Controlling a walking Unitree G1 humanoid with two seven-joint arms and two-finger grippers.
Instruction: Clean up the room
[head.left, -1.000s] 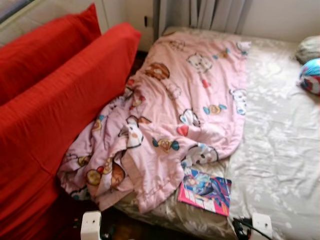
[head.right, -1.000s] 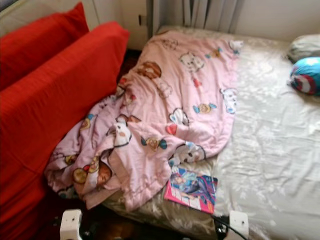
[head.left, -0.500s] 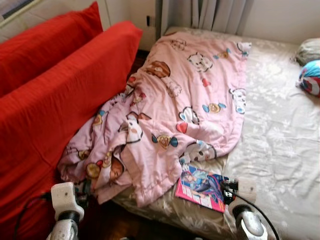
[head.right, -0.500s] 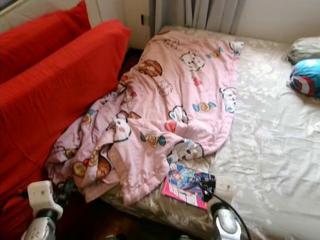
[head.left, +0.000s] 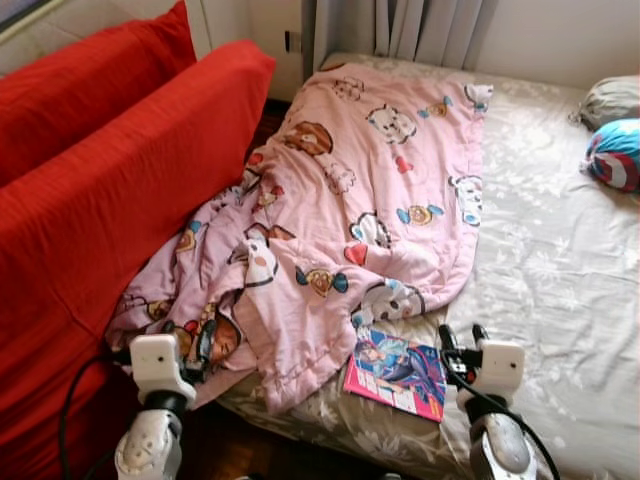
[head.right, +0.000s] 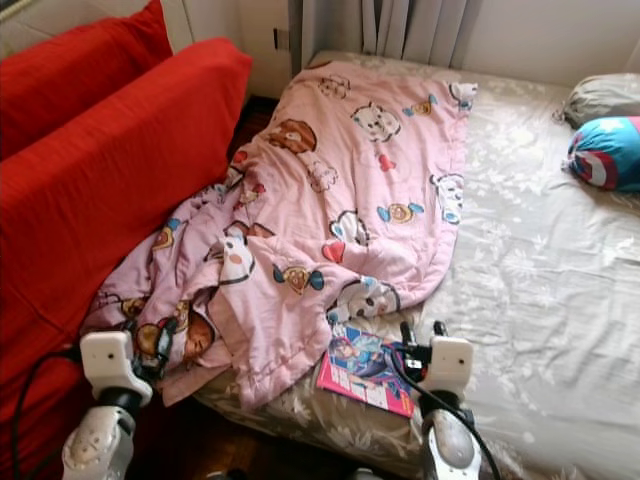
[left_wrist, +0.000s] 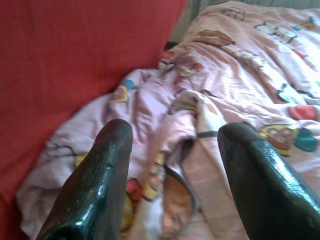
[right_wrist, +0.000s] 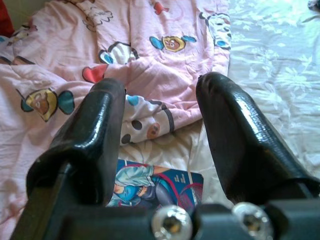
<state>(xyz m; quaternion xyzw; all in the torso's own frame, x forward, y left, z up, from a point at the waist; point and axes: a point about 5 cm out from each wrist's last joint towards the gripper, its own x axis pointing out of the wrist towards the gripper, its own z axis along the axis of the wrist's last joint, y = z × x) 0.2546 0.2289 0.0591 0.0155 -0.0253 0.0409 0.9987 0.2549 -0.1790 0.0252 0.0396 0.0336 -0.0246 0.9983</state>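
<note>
1. Our right gripper (head.left: 459, 337) has its fingers spread apart and holds nothing. It hovers just beside the right edge of the comic book (head.left: 396, 372), above the bedsheet (head.left: 560, 290).
2. Our left gripper (left_wrist: 172, 165) is also wide open and empty, pointed at the bunched lower end of the pink blanket (head.left: 350, 220), where it sags off the bed toward the red sofa (head.left: 110, 190).
3. Why this pose, our guess: the book lies flat at the foot of the bed, right beside the blanket's hem, so the right arm lines up on its free edge. The left arm faces the hanging blanket clump, the easiest place to grab it.
4. Farther out: a blue-and-red round cushion (head.left: 615, 155) and a grey pillow (head.left: 608, 98) sit at the far right edge of the bed, well apart from both grippers. Curtains (head.left: 420, 25) hang behind the bed.
5. Versus a second ago: both arms have risen from the bottom edge of the head view. The right one has moved from below the book to beside it. Book and blanket look unmoved; the small scene shift is camera motion.
</note>
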